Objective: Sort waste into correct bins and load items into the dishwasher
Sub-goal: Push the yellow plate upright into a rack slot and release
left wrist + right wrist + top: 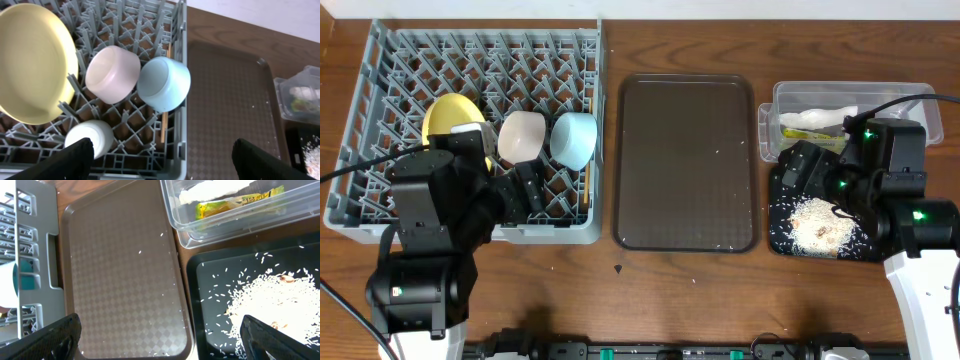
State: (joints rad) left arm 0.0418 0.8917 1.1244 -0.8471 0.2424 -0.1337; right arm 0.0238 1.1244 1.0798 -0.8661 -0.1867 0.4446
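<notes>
Rack (470,60) fills the left end of the tabletop (720,300) and carries all the dishes. At its left the yellow plate (450,117) stands on edge between the pegs. Right of the plate the white bowl (523,137) and the blue bowl (573,137) lie tipped side by side, bases showing in the left wrist view. The cup (92,137) sits in the row nearer the robot, below the white bowl. The chopsticks (164,127) lie along the rack's right wall, mostly hidden under the blue bowl. The left end effector (162,145) hangs over the rack, fingers spread wide and holding nothing.

Just beside the rack lies the brown tray (685,160), bare but for a few stray grains.

The right end effector (160,320) hovers over the line where the brown tray meets the black tray (782,200), fingers spread apart and empty.

At the far right the tub (775,120) holds the paper strip (215,190) and, nearer the robot, the wrapper (235,204). The black tray sits just in front of the tub and holds a heap of rice (280,300) with loose grains scattered around it.
</notes>
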